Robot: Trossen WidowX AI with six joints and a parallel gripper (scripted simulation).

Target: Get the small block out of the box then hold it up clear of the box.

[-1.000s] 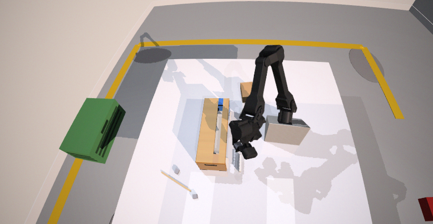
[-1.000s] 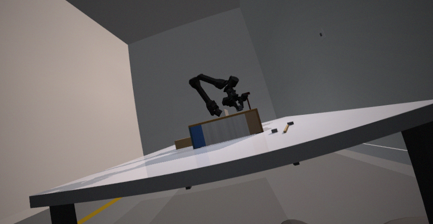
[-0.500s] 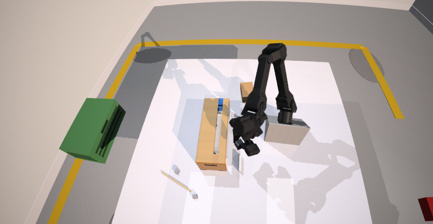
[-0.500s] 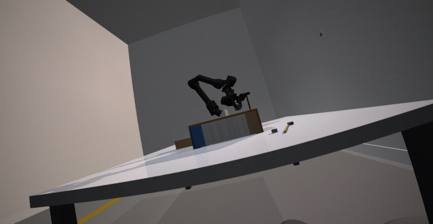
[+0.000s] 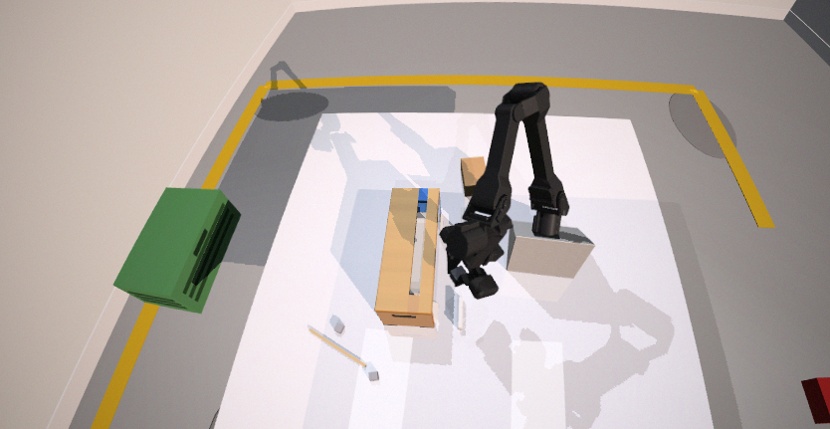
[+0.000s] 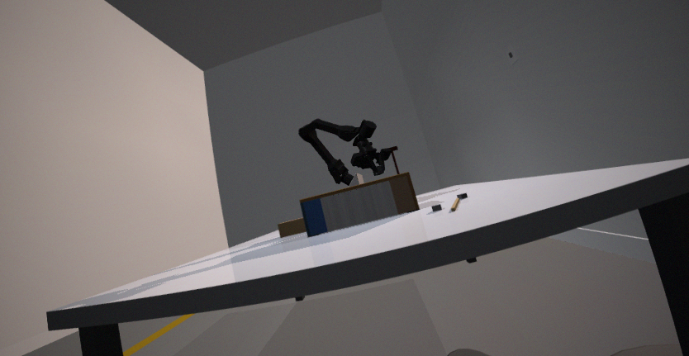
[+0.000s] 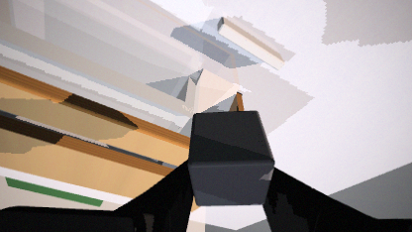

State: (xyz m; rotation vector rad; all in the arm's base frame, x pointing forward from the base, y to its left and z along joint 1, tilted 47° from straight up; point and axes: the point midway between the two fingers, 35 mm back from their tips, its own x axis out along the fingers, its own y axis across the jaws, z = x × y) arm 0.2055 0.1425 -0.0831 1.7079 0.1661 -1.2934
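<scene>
While the hand (image 5: pixel 466 280) stands clamped on a small grey cube, I take that cube to be the grip end of a thin stick tool: it sits square between the two black fingers in the wrist view, gripped on opposite faces. It is out of the box (image 5: pixel 398 263) and off the bench (image 5: pixel 586 338).

Position: the hand hangs just beside the box's long side that faces the arm's base, toward the box's end nearer the top camera. From the exterior view it sits only a little above the level of the box top. I judge that the hold does not count as holding up the block, since it is on the tool.

Grip: the faces look flat and the grip end is not tilted, so I expect it to ride steadily if the arm moves slowly.

Surroundings: a grey strip (image 5: pixel 450 302) and a pale strip (image 5: pixel 460 313) lie on the bench between the hand and the box. A stick (image 5: pixel 338 346) with a grey lump near each end lies well apart on the box's far side.

Risk: the box is close alongside, so any sideways swing toward it could nudge it. I would go straight up first.
</scene>
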